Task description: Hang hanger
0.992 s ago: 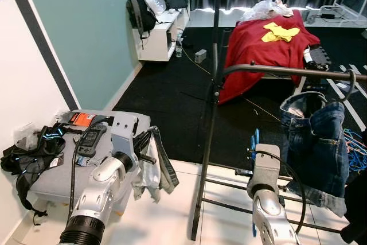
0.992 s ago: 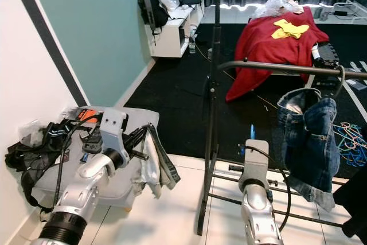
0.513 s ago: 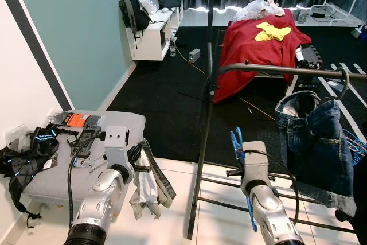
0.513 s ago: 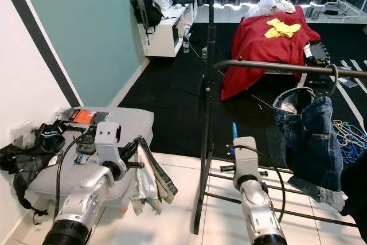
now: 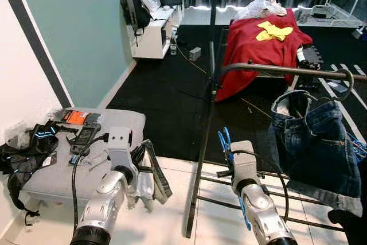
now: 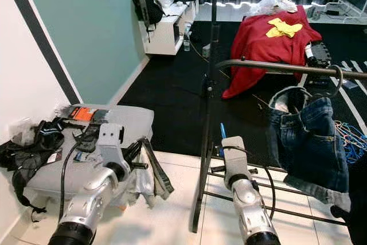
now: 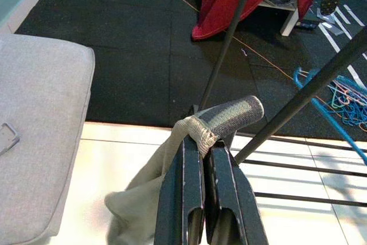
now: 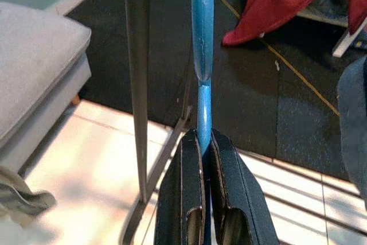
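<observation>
Against the wall on the left lies a heap of black straps and gear [image 5: 28, 147], spilling onto a grey cushion [image 5: 57, 170] that also carries an orange packet [image 5: 74, 117] and a handheld meter [image 5: 83, 137]. Further back a white shelf unit [image 5: 153, 35] holds black backpacks [image 5: 131, 11].

The left hand [image 7: 198, 199] hovers low over the white tiles just beside the cushion, its arm bent forward from the elbow. Its fingers [image 7: 183, 199] are pressed together on a grey-beige garment [image 7: 172, 159] that droops down from them; the wrist view shows a rolled, ribbed end of the cloth poking out past the fingertips.

The black upright of the clothes rack [image 5: 209, 101] rises between the two arms, with its rail [image 5: 287, 70] running off to the right and its base bars lying on the tiles.

The right hand [image 8: 202, 199] reaches forward just right of that upright, fingers pinching a blue hanger [image 8: 200, 50]. In the wrist view the hanger stands straight up from between the fingers, close beside the pole; from the head views it shows as a blue edge above and below the wrist.

Blue jeans [image 5: 312, 142] hang from the rail on the right. Behind, a red blanket [image 5: 258, 44] with a yellow cloth [image 5: 274, 30] drapes over a low bed, and loose blue hangers [image 7: 344, 93] lie on the black floor.
</observation>
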Available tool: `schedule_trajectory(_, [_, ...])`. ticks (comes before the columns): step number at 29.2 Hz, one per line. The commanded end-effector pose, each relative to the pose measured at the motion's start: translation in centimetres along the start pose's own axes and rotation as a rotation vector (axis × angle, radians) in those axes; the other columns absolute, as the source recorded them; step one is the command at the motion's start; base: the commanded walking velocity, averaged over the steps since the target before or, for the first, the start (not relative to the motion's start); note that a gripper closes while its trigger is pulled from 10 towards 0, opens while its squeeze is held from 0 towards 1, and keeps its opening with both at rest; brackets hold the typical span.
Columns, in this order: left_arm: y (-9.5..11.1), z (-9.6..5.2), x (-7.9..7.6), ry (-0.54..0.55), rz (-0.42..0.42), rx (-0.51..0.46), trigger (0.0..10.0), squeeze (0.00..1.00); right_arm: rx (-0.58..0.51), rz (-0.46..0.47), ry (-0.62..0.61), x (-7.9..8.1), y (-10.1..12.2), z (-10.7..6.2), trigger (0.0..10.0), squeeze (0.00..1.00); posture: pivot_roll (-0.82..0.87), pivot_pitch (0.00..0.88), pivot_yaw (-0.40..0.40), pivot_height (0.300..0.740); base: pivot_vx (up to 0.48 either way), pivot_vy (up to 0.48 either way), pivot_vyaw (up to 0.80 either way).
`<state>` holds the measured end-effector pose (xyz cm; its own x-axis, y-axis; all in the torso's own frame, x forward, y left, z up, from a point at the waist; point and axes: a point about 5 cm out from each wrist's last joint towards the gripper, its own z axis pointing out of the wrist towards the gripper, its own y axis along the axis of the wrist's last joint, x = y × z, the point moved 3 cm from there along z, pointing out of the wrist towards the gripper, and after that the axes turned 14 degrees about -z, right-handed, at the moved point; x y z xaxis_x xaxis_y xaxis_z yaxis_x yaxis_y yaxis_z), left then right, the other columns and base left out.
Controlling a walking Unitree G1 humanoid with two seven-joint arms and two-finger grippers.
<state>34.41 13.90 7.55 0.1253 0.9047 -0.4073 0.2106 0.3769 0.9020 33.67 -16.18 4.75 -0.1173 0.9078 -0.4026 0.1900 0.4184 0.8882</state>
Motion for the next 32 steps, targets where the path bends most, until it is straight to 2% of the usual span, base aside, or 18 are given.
schedule_trajectory(1, [0.0, 0.0, 0.0, -0.002, 0.009, 0.001, 10.0, 0.00, -0.006, 0.022, 0.005, 0.4, 0.0, 0.1, 10.0, 0.00, -0.07, 0.024, 0.023, 0.740, -0.394, 0.000, 0.00])
schedule_trajectory(17, [-0.3, -0.1, -0.3, -0.029, 0.031, 0.019, 10.0, 0.00, 0.008, 0.037, 0.038, 2.0, -0.2, -0.2, 10.0, 0.00, -0.06, 0.009, 0.045, 0.740, -0.380, 0.000, 0.00])
schedule_trajectory(22, [-0.5, -0.2, -0.6, -0.070, 0.053, 0.054, 10.0, 0.00, 0.020, 0.057, 0.050, 2.7, -0.4, -0.3, 10.0, 0.00, -0.06, 0.012, 0.056, 0.740, 0.000, 0.000, 0.00])
schedule_trajectory(32, [-1.0, -0.1, -0.8, -0.113, 0.081, 0.107, 10.0, 0.00, 0.060, 0.060, 0.050, 2.7, -1.2, -0.5, 10.0, 0.00, -0.07, 0.018, 0.081, 0.740, 0.000, 0.000, 0.00])
